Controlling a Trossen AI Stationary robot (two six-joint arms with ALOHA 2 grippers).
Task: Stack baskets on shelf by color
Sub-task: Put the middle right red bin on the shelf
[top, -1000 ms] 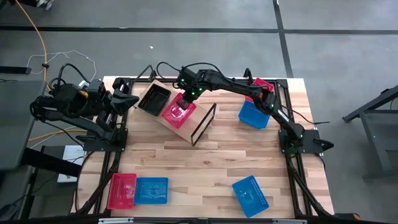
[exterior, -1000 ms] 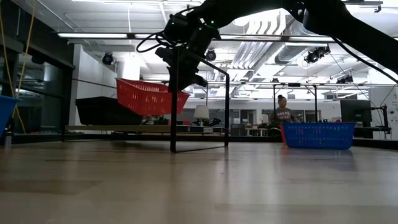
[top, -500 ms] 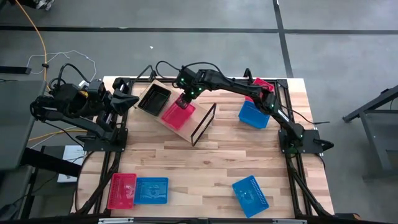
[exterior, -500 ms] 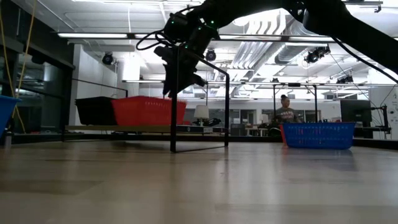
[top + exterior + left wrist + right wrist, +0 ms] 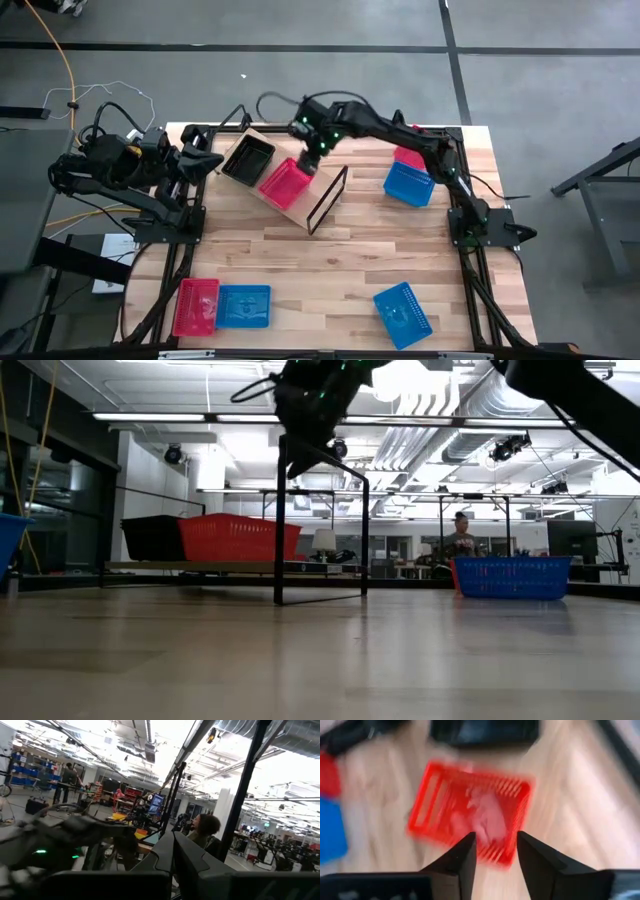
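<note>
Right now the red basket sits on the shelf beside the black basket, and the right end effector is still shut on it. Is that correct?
Not quite. The right end effector is open and above the red basket, not gripping it, as the right wrist view shows. The basket does sit on the shelf beside the black basket.

Bright ceiling lights (image 5: 420, 380) flare white in the low view and wash out the left wrist view. The red basket (image 5: 470, 817) is smeared by motion blur in the right wrist view. The bench (image 5: 330, 260) is evenly lit from above, with soft shadows.
</note>
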